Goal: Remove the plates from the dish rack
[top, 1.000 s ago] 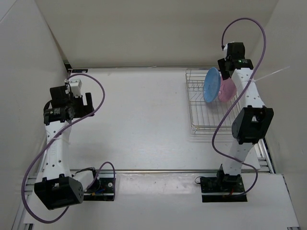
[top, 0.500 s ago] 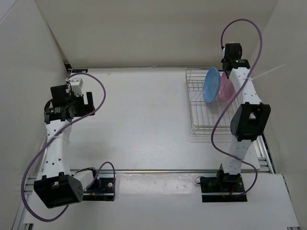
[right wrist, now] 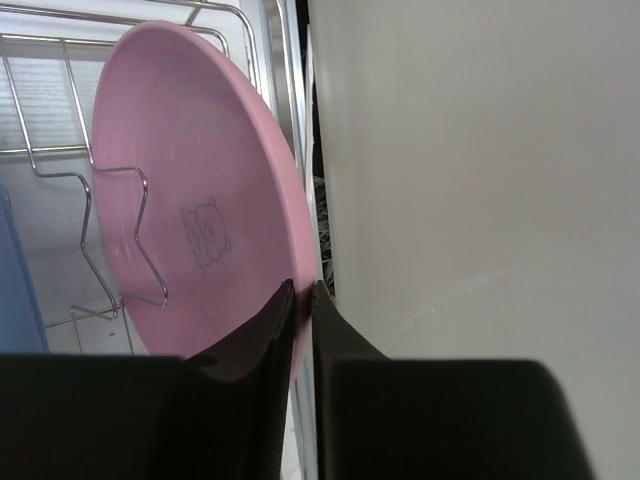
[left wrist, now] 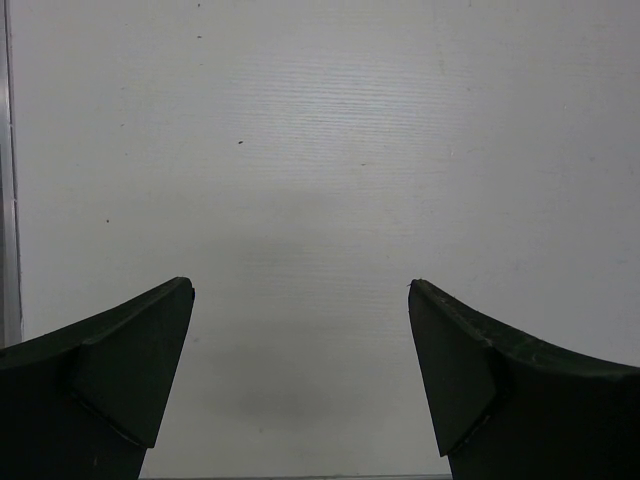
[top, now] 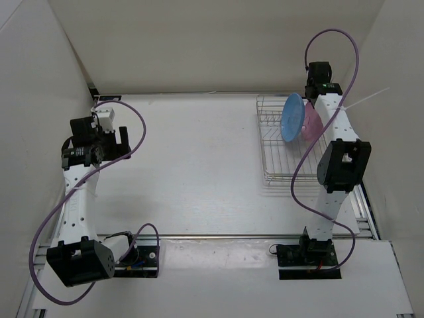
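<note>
dish rack (top: 278, 173): stands at the far right of the table (top: 199, 165), just beside the right wall (top: 397, 79); both plates stand on edge in its far half, side by side.

light blue plate (top: 292, 117): the left one of the two, upright in the slots; in the right wrist view only a strip of its edge (right wrist: 12, 290) shows at the left border.

pink plate (top: 314, 127): just beside the blue one on its right, partly covered by the right arm in the top view; in the right wrist view its face (right wrist: 190, 200) is upright and slightly tilted, with a faint printed figure at the centre; a bent wire of the rack (right wrist: 140, 240) crosses in front of it.

right gripper (right wrist: 303, 290): reaches to the far end of the rack; its two dark fingers (right wrist: 255, 340) are drawn together on the upper rim of the pink plate, one on each face, clamping the rim between them.

left gripper (left wrist: 300, 290): hangs over bare table at the left side (top: 122, 142), well apart from the rack; its fingers (left wrist: 130, 370) stand wide apart with nothing between them.
</note>
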